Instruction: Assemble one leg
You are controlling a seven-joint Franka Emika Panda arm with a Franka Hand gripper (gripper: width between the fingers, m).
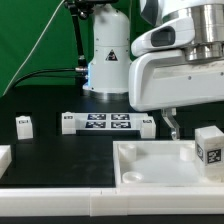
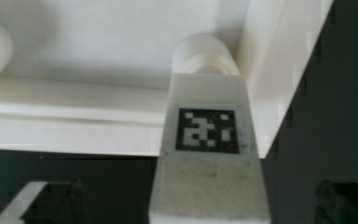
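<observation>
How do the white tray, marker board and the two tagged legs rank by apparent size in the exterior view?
1. White tray
2. Marker board
3. Leg at right, though it sits nearer the camera
4. Leg at left

A black desk (image 1: pixel 50 150) carries the marker board (image 1: pixel 105 123), with a small tagged block (image 1: pixel 24 125) well off toward the exterior view's left and a large white tray (image 1: pixel 160 172) nearer the camera.

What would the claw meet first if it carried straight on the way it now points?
Most likely the leg: in the wrist view it stands directly ahead, between the open claw fingers, its far end against the white tray. Depth is unclear, so the gap cannot be judged.
</observation>
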